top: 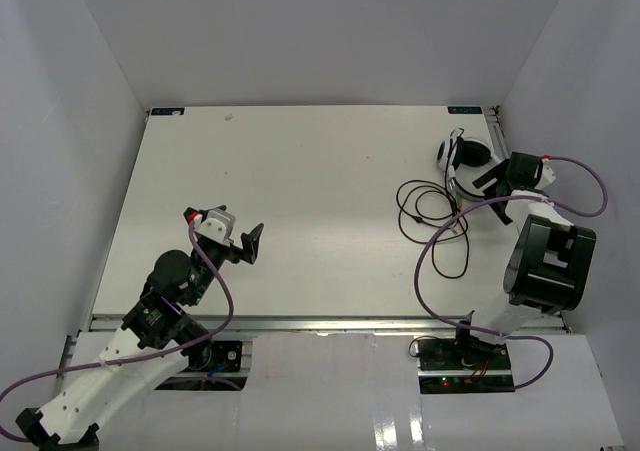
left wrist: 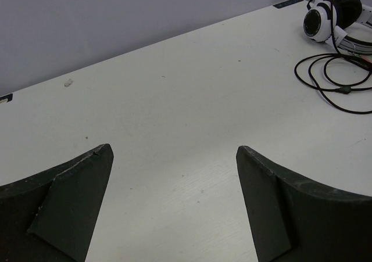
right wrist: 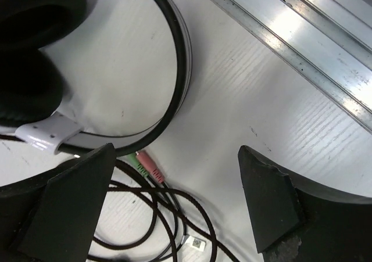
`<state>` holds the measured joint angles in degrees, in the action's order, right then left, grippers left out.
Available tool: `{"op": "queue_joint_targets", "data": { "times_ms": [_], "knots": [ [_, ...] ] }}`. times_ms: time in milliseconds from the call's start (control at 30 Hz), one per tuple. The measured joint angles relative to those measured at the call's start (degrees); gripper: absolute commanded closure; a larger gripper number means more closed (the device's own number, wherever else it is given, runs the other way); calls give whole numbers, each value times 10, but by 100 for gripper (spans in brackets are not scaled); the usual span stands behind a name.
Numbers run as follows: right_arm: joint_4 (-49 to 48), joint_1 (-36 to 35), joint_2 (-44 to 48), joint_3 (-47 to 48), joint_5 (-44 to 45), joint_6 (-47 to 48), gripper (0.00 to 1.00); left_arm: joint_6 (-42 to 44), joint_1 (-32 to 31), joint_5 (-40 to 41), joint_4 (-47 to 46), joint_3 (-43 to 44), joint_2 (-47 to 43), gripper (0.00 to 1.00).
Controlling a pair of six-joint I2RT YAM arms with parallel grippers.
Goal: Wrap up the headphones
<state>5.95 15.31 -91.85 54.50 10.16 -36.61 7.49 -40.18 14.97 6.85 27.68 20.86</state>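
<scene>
The white-and-black headphones (top: pixel 462 158) lie at the table's far right; they also show in the left wrist view (left wrist: pixel 336 19) and, close up, in the right wrist view (right wrist: pixel 116 70). Their thin black cable (top: pixel 432 216) lies in loose loops on the table in front of them (left wrist: pixel 337 79). In the right wrist view the cable (right wrist: pixel 157 215) ends in a pink and a green plug (right wrist: pixel 148 166) beside the headband. My right gripper (right wrist: pixel 174 207) (top: pixel 492 179) is open, just above the plugs and headband. My left gripper (left wrist: pixel 174 207) (top: pixel 250 241) is open and empty over bare table at the near left.
A metal rail (right wrist: pixel 302 47) runs along the table's right edge, close to the headphones. White walls enclose the table on three sides. Purple robot cables (top: pixel 440 246) loop over the near right. A small scrap (left wrist: pixel 68 83) lies near the far wall.
</scene>
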Motion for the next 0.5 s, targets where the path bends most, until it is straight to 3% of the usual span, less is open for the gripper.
{"op": "queue_joint_targets", "data": {
  "times_ms": [100, 167, 433, 500],
  "knots": [
    [-5, 3, -23, 1, -3, -12, 10, 0, 0, -1, 0, 0, 0, 2],
    [-5, 3, -45, 5, -4, -19, 17, 0, 0, -1, 0, 0, 1, 2],
    [-27, 3, -110, 43, -22, -37, 59, 0, 1, 0, 0, 0, 12, 2],
    [-39, 4, -115, 44, -36, -41, 78, 0, 2, 0, 0, 0, 13, 2]
  ]
}}
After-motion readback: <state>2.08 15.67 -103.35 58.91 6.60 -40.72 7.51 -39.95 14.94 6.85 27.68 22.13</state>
